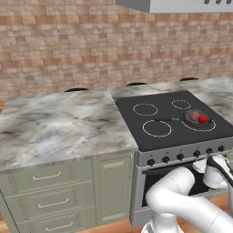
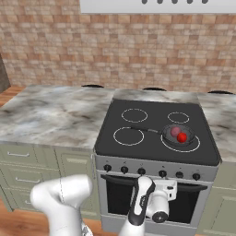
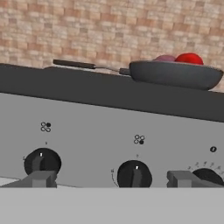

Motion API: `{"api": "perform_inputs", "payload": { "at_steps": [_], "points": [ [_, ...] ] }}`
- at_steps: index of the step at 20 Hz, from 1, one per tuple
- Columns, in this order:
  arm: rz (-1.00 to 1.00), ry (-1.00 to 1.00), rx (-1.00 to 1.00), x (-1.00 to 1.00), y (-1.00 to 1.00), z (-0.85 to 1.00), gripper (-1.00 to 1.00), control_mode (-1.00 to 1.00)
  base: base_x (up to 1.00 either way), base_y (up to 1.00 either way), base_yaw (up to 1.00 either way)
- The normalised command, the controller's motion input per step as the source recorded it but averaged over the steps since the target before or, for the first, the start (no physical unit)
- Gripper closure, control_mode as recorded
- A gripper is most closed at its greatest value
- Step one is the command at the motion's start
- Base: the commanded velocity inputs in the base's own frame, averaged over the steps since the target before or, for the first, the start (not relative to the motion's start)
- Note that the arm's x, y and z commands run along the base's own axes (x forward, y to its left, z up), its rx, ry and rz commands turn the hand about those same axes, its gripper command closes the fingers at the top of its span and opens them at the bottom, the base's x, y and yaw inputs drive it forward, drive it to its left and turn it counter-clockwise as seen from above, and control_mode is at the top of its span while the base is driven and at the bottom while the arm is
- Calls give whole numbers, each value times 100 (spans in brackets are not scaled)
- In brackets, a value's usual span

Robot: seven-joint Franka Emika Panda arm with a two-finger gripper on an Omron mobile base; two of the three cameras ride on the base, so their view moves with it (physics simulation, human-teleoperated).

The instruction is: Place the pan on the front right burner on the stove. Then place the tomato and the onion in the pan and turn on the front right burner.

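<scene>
On the stove (image 1: 136, 123), the dark grey pan (image 1: 196, 119) sits on the front right burner (image 1: 207, 129) with its thin black handle (image 1: 168, 119) pointing left. Inside it lie the pinkish-purple onion (image 1: 194, 115) and the bright red tomato (image 1: 203, 119), side by side. The right base view shows the pan (image 2: 178, 136), onion (image 2: 175, 132) and tomato (image 2: 182, 137) too. My gripper (image 3: 113, 179) is open, low in front of the silver knob panel (image 3: 87, 131). A black knob (image 3: 134, 174) stands between its fingertips (image 3: 41, 178), untouched. The pan (image 3: 175, 74) shows above the panel edge.
Several black knobs (image 2: 124, 169) line the stove front above the dark oven door (image 2: 120, 198). Marble counters (image 1: 59, 127) flank the stove, with green drawers (image 1: 45, 177) below. A brick wall (image 1: 91, 45) stands behind and a range hood (image 2: 156, 5) hangs above.
</scene>
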Motion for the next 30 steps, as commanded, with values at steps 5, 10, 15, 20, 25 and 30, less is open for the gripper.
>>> {"api": "perform_inputs", "payload": {
  "at_steps": [5,10,15,20,25,30],
  "points": [
    [0,0,0,14,-5,-8,-100,-100,0,0,0],
    [0,0,0,13,-14,-10,-100,-100,0,0,0],
    [0,0,0,13,-12,-11,-100,-100,0,0,0],
    [0,0,0,14,-4,-15,-100,-100,0,0,0],
    [0,1,0,14,0,-20,-100,-100,0,0,0],
    [0,0,0,15,-4,-17,-100,-100,0,0,0]
  ]
}}
